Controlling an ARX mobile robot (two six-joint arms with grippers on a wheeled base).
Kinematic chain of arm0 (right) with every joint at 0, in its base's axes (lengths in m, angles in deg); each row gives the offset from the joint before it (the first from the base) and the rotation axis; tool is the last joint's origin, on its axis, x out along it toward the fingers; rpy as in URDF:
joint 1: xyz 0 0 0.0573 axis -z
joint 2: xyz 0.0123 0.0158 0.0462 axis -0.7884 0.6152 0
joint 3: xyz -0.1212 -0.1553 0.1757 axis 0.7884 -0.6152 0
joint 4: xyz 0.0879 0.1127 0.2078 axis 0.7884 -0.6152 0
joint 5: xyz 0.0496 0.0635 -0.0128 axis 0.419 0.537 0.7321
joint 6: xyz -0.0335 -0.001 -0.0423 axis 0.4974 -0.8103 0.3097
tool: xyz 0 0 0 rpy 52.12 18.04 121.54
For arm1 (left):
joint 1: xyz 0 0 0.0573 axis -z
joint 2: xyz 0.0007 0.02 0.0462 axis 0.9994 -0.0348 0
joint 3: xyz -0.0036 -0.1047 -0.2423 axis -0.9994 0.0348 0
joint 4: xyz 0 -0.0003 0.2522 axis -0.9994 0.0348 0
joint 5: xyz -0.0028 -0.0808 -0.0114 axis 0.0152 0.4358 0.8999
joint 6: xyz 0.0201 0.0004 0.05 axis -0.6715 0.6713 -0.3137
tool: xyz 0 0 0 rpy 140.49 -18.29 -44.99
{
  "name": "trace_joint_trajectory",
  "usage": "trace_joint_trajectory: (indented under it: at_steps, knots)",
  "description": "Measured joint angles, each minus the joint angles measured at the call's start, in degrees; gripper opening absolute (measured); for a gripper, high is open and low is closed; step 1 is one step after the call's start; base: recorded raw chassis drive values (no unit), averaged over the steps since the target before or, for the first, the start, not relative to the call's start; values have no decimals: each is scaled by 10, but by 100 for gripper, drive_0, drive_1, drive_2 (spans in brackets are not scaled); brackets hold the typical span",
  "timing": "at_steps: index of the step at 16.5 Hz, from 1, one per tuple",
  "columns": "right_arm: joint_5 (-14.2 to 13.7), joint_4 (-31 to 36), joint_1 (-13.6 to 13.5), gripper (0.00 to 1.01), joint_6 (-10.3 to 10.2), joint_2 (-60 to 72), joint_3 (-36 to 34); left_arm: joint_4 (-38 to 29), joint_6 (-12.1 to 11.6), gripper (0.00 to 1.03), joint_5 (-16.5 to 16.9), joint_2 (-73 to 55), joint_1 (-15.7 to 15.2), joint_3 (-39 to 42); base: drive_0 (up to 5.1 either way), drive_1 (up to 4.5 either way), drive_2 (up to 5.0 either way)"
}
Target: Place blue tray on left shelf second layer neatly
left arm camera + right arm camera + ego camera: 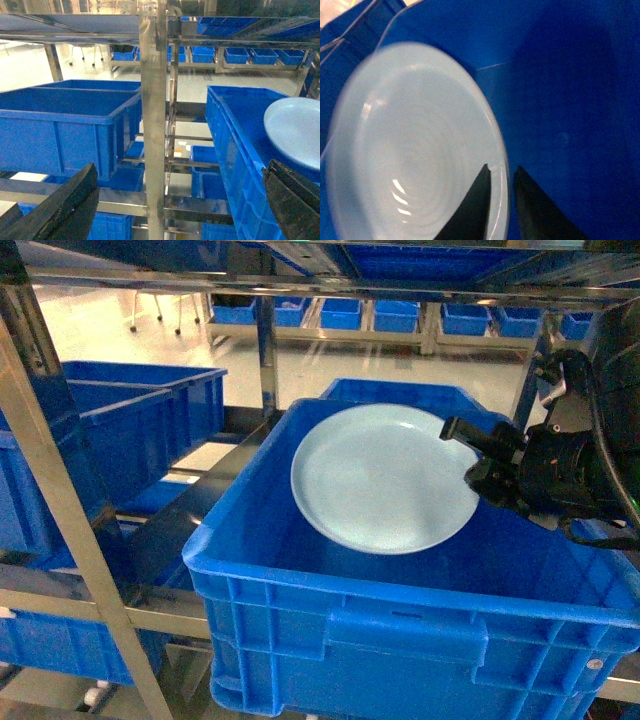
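While my right gripper (pixel 501 200) pinches its rim, the white plate (pixel 385 478) hangs tilted at frame centre above a dark-blue crate (pixel 400 630), clenched edge-on, I judge, so it can be carried flat toward the shelf (pixel 153 100) at left. From the right edge of the head view, the right arm reaches in at mid-height, wrist bent toward the plate. At the bottom corners of its own view, my left gripper (pixel 175 210) gapes wide, holding nothing.

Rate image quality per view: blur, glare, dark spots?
Head: fairly sharp, glare on floor behind, right gripper dark. Left wrist: steel post reflective, left gripper's fingers near-black. Right wrist: white plate soft-focus with small highlights, crate interior shadowed.
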Motion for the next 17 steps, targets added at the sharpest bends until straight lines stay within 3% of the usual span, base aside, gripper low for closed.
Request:
trace_joint_trajectory:
  at_steps: [6,7,8,9,10,11,12,13,14,15,17]
  knots:
    - [23,8,6,37,0,-38,-40,0,0,98,0,0,0,0,0,0,0]
    - [55,6,28,57,5,-108,-111,0,0,98,0,0,0,0,0,0,0]
    - [122,-115,98,96,25,-331,-270,0,0,98,0,0,0,0,0,0,0]
    - [137,-238,194,98,120,-502,-297,0,0,98,0,0,0,0,0,0,0]
    - [136,-268,207,98,209,-571,-295,0,0,98,0,0,0,0,0,0,0]
    - [85,-116,191,91,246,-566,-335,0,0,98,0,0,0,0,0,0,0]
    - [26,37,177,76,285,-575,-411,0,0,98,0,0,0,0,0,0,0]
    - [6,113,172,64,302,-593,-460,1,0,98,-1,0,-1,0,0,0,0]
    - [-34,148,143,51,309,-623,-469,0,0,98,-2,0,-1,0,0,0,0]
    - [-32,144,129,38,315,-653,-471,0,0,98,0,0,-1,0,0,0,0]
    - [-37,110,130,12,320,-690,-502,0,0,98,0,0,-1,0,0,0,0]
